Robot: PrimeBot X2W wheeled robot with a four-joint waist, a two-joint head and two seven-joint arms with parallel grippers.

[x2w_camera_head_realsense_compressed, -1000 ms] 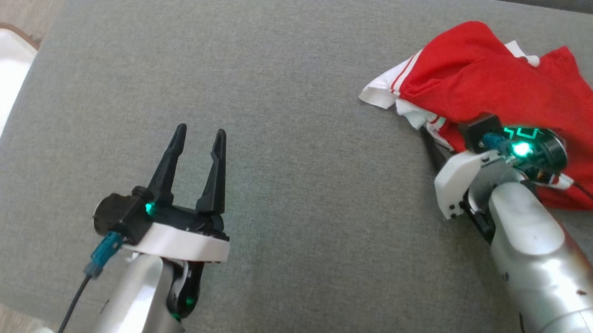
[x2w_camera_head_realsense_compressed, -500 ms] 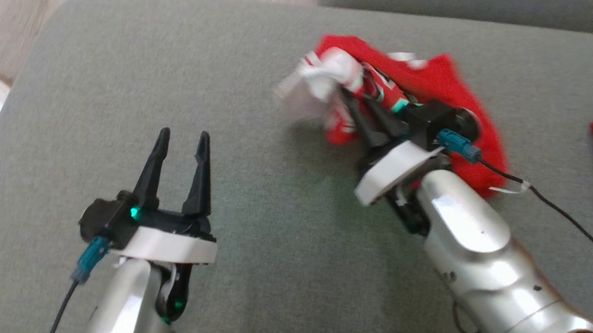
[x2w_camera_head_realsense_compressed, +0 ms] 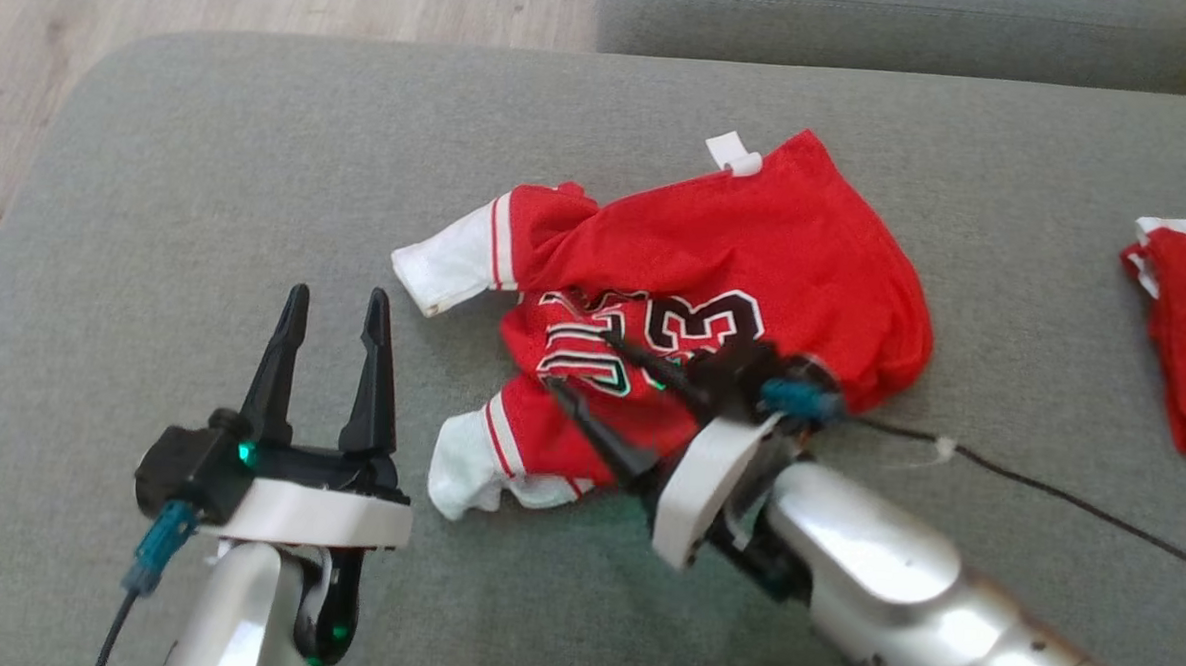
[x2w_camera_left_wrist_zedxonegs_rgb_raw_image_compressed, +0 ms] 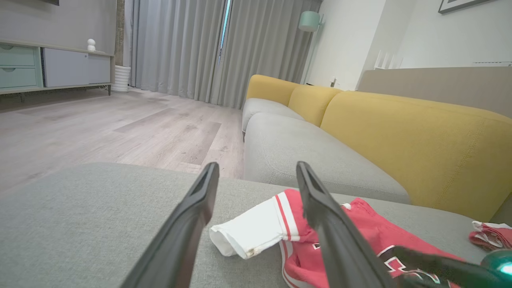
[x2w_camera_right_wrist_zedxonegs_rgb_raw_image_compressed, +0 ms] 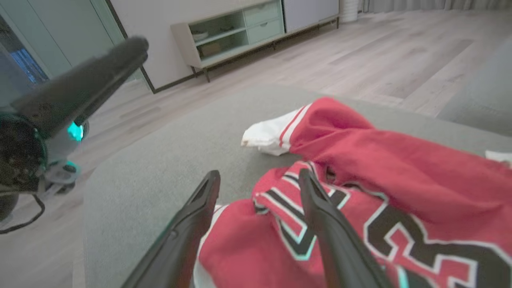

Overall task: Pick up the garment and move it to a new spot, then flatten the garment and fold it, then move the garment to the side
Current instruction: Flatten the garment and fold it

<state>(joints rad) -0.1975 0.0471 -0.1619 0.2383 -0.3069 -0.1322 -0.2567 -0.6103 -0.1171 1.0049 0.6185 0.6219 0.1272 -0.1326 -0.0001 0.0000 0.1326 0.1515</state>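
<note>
Releasing the garment (x2w_camera_head_realsense_compressed: 716, 268) at its new spot, mid-way across the grey cushion (x2w_camera_head_realsense_compressed: 210, 156).

Half a second earlier the right gripper (x2w_camera_head_realsense_compressed: 582, 363) was closed on a bunched wad of the fabric. Its fingers are now spread wide and hold nothing, and their tips lie over the lower front of the jersey. The relocation step therefore appears complete, and flattening is the next operation. The left gripper (x2w_camera_head_realsense_compressed: 339, 297) is also fully spread and empty, standing near the lower white cuff (x2w_camera_head_realsense_compressed: 462, 477). The garment is a red jersey with black, white-edged numerals and striped white cuffs. It lies crumpled, with the upper body folded down across the numerals and both sleeves pointing toward the left gripper.
</note>
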